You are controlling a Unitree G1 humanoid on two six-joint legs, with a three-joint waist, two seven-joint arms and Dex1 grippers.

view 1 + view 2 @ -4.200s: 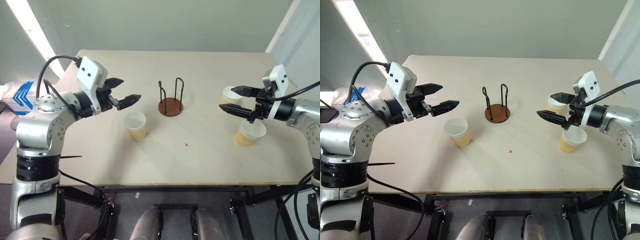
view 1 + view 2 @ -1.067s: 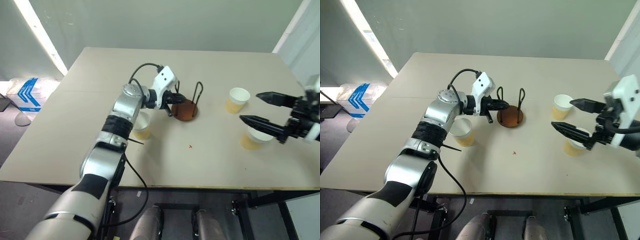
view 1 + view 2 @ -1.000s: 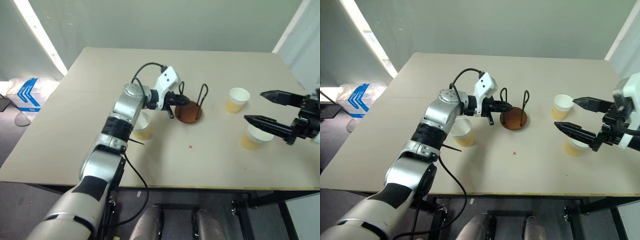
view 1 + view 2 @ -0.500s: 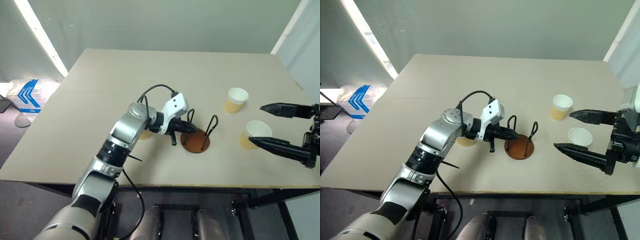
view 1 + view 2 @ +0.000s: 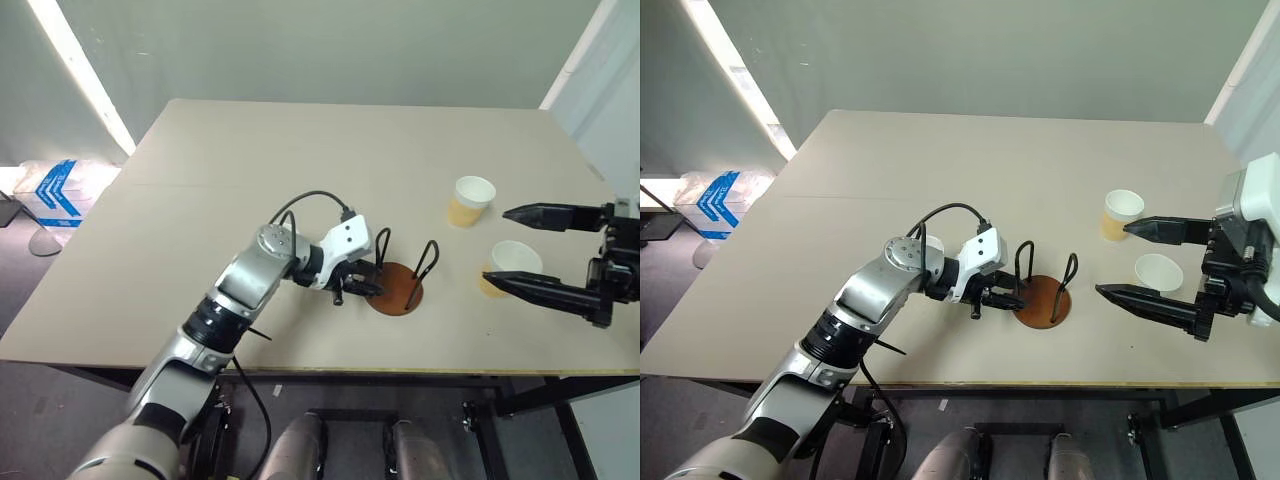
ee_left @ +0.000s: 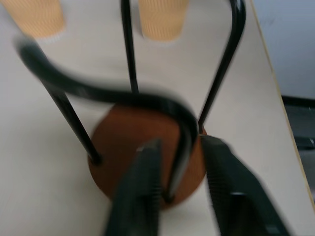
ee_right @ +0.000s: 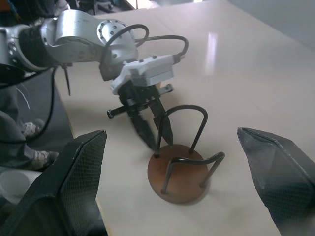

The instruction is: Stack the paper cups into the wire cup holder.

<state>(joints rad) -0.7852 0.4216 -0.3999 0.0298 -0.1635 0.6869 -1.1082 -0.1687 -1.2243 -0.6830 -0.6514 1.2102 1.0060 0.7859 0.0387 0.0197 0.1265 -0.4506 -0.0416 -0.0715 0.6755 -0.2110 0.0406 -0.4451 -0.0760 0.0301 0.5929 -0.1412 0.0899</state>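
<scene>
On the desk (image 5: 200, 190) I see my right claw (image 5: 1140, 262) spread wide near two paper cups (image 5: 471, 200), while my left claw (image 6: 179, 162), fingers parted, straddles one wire of the wire cup holder (image 5: 394, 285) by the near edge.

I see the wire cup holder (image 5: 397, 288) near the table's (image 5: 200, 180) front edge, at the centre of my clock. Two paper cups (image 5: 471, 201) stand at two and three o'clock. My left gripper (image 5: 366, 289) is at nine o'clock, my right gripper (image 5: 510, 247) at three, beside those cups.
</scene>
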